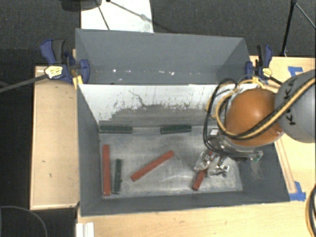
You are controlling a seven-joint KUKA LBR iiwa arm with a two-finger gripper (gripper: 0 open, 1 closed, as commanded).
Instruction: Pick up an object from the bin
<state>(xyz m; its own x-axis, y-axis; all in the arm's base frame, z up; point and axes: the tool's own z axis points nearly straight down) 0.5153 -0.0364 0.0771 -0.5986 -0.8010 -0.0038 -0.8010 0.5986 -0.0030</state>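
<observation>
My gripper [213,166] is low in the bin's front right part, under the orange wrist cover. A short red stick [198,181] lies slanted on the floor right below it, its upper end hidden by the gripper. Whether the gripper touches the stick I cannot tell. A longer red stick [152,165] lies diagonally in the middle of the floor, well to the gripper's left.
Along the left wall lie a red stick [105,170] and a dark green stick [117,176], side by side. Two more dark green sticks [116,129] [175,129] rest against the foot of the back wall. The arm and its cables cover the bin's right side.
</observation>
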